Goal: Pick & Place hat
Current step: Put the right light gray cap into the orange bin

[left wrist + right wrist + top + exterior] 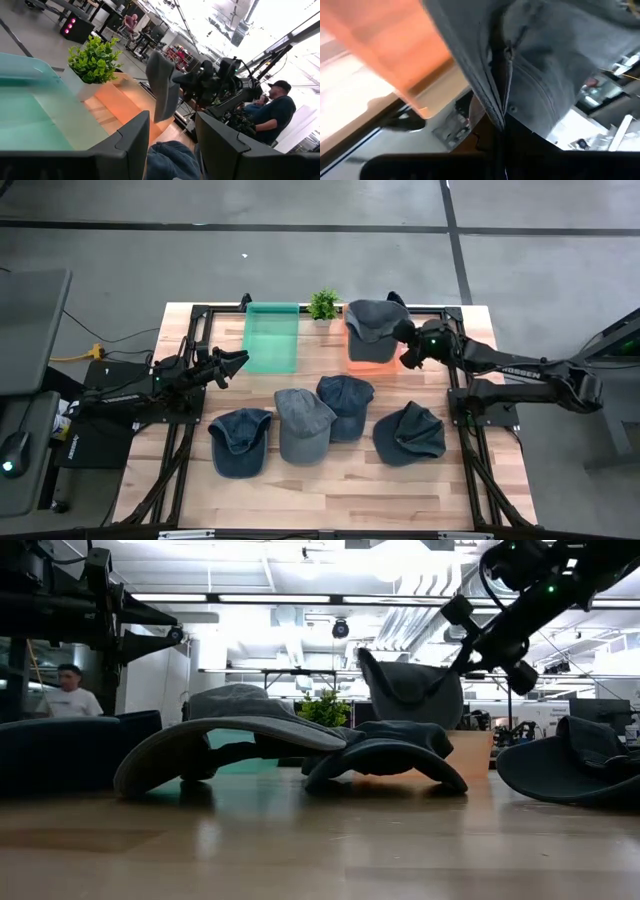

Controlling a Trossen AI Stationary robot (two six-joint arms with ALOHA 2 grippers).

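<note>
A grey cap (pixel 372 320) hangs from my right gripper (pixel 407 348) above the orange bin (pixel 368 352) at the table's far side. In the low view the cap (pixel 410 690) hangs clear like a bowl. Several more blue and grey caps lie flat on their brims and crowns in the table's middle: (pixel 241 442), (pixel 302 426), (pixel 346 406), (pixel 410 434). My left gripper (pixel 238 362) waits open at the left edge, beside the green bin (pixel 272 337), touching nothing. My right gripper pinches the cap between its two fingers at a gathered edge of the crown (pixel 499 107), on the cap's right side. The fingers come slanting down from the table's right. The cap is lifted clear and hangs beside and below the fingers, over the orange bin.
A small potted plant (pixel 323 305) stands between the green bin and the orange bin at the far edge. The black frame rails (pixel 465 395) run along both sides of the table. Bare wood (pixel 330 490) lies toward the near edge. People show in the room behind.
</note>
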